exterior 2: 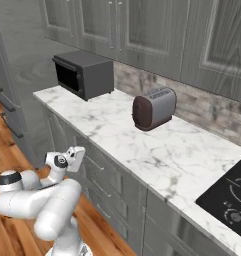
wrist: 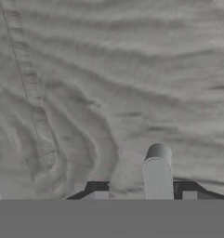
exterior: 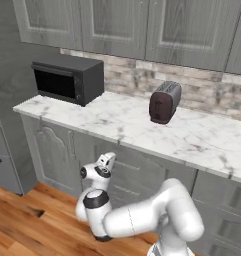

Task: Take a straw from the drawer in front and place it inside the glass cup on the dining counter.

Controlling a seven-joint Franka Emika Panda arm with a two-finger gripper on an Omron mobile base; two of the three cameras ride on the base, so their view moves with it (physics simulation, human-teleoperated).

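Drawer [exterior: 123, 176] front shut, gripper [exterior: 106, 161] close — jaws hard to read

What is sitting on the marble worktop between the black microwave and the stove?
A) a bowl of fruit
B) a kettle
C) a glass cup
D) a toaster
D: a dark, rounded toaster with slots on top stands on the marble worktop, to the right of the microwave and, in the right base view, left of the black stove.
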